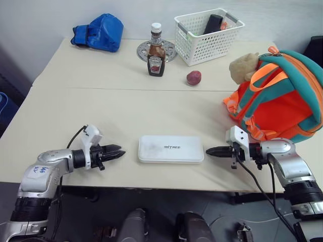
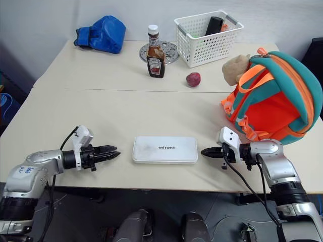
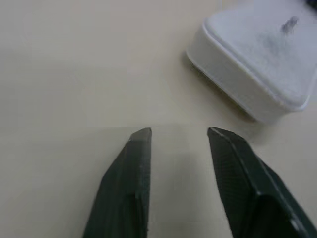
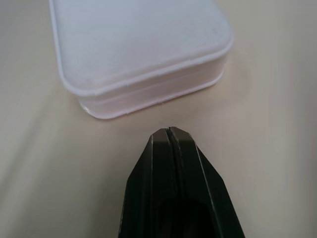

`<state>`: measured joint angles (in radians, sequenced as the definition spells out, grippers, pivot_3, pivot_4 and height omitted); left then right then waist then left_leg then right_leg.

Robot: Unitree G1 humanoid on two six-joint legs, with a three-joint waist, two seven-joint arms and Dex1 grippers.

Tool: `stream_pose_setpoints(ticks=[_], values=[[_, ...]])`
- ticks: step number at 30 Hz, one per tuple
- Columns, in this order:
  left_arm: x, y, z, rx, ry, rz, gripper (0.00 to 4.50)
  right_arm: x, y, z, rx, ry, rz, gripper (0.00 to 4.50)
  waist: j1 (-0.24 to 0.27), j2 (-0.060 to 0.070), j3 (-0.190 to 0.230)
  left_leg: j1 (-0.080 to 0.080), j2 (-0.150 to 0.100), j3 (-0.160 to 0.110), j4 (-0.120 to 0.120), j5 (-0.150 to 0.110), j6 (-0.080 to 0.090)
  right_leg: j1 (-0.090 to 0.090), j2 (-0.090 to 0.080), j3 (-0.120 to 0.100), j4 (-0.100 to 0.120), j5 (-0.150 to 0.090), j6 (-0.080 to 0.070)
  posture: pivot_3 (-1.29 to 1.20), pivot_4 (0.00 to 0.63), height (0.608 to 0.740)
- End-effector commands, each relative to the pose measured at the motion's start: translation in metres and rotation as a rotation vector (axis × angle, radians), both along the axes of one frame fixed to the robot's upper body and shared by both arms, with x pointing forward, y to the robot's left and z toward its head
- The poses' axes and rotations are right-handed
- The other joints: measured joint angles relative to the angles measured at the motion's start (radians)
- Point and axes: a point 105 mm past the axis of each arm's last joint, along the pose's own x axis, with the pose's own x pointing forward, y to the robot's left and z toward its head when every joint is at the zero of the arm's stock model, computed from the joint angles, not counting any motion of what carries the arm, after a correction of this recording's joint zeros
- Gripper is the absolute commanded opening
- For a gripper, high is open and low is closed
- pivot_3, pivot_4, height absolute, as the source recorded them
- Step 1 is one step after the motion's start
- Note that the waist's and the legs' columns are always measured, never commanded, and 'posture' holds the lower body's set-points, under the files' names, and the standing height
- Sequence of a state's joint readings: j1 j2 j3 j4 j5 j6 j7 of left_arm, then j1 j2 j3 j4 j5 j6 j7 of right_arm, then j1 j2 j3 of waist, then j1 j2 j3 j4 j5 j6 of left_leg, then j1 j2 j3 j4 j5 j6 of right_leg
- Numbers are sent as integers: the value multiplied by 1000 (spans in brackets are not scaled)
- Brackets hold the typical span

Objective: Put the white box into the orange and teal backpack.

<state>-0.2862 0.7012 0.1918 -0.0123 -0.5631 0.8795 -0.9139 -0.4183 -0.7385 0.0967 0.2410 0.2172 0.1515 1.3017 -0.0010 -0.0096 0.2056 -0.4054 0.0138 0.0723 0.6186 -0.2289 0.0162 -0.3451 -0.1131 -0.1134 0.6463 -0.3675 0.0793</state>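
Your white box point(image 1: 171, 148) lies flat on the tabletop point(image 1: 101, 111) near its front edge, squarely between your two arms; the orange and teal backpack point(image 1: 280, 98) sits upright at your right, well apart from the box, with a plush toy point(image 1: 244, 67) at its top. Your left pincer point(image 1: 117, 153) points at the box's left end with its fingers parted and nothing between them, a short gap short of the box; your right pincer point(image 1: 211, 150) points at the right end with its fingers pressed together, holding nothing, just beside the box.

The box is low and smooth with rounded corners; squeeze it unevenly from the two ends and it will likely skate or pivot out; a closed right pincer can only push, so a shove from that side alone could drive the box toward your left. The front edge is close; a skid that way drops it off the tabletop.

Open room lies behind the box, bare up to the ketchup bottle point(image 1: 156, 53), the small red fruit point(image 1: 194, 77) and the white basket point(image 1: 207, 35); whether the backpack's mouth is open you cannot tell.
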Motion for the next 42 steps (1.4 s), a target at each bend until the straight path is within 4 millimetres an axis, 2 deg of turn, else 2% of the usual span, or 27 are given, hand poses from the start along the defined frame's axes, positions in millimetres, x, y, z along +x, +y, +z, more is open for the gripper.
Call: stream_pose_setpoints(ticks=[1, 5, 6, 11, 21, 24, 27, 33, 40, 41, 42], values=[[-2, -3, 12, -115, 95, -15, 3135, -2, 1, -6, -55, -3, 49, 0, 0, 0, 0, 0, 0, 0, 0, 0, 0, 0, 0, 0, 0, 0, 0, 0, 150, 740], [-3, -10, 15, -205, 226, -35, 4403, 0, 3, -8, -66, -12, 60, 0, -1, -1, 0, 1, 0, 0, 0, 0, -1, 0, 0, 0, 0, 0, 0, 0, 150, 740], [-2, -12, 15, -213, 246, -34, 4458, 1, 4, -8, -67, -14, 62, 0, -2, -1, 0, 1, 0, 0, 0, 0, -1, 0, 0, 0, 1, 0, 0, 0, 150, 740], [0, -27, 6, -199, 356, -68, 4458, 2, 7, -8, -66, -22, 69, 0, -3, -1, -1, 1, 0, 0, 1, 0, -1, 1, 0, 1, 1, 0, 0, 0, 150, 740], [17, -84, -7, -147, 457, -206, 4458, -5, 12, -13, -80, -26, 103, 0, 1, -2, -1, 2, 0, 0, 3, 0, -2, 2, 0, 1, 1, 0, 0, 0, 150, 740], [17, -100, -4, -149, 471, -280, 4458, -20, 12, -19, -90, 2, 162, 0, 5, -3, -2, 3, 0, 0, 3, 0, -2, 4, 1, 1, 1, 0, 0, 0, 150, 740], [19, -110, 6, -159, 467, -340, 4458, -24, 13, -21, -89, 0, 165, 0, 6, -4, -2, 2, 0, 0, 4, 0, -2, 4, 1, 1, 0, 0, 0, 0, 150, 740], [23, -116, 15, -154, 479, -392, 4458, -24, 15, -23, -88, -8, 151, 0, 2, -4, -2, 2, 0, 0, 4, 0, -2, 3, 1, 1, 0, 0, 0, 0, 150, 740], [21, -111, 24, -158, 473, -449, 4458, -24, 16, -24, -83, -12, 140, 0, -1, -4, -1, 1, 0, 0, 4, -1, -2, 3, 1, 1, 0, 0, 0, 0, 150, 740], [20, -110, 25, -161, 466, -456, 4064, -24, 17, -24, -81, -13, 138, 0, -1, -5, -1, 1, 0, 0, 4, -1, -2, 3, 1, 1, 0, 0, 0, 0, 150, 740], [20, -109, 25, -164, 457, -462, 3874, -24, 17, -24, -81, -16, 136, 0, -1, -5, -1, 1, 0, 0, 4, -1, -2, 3, 1, 1, 0, 0, 0, 0, 150, 740]])
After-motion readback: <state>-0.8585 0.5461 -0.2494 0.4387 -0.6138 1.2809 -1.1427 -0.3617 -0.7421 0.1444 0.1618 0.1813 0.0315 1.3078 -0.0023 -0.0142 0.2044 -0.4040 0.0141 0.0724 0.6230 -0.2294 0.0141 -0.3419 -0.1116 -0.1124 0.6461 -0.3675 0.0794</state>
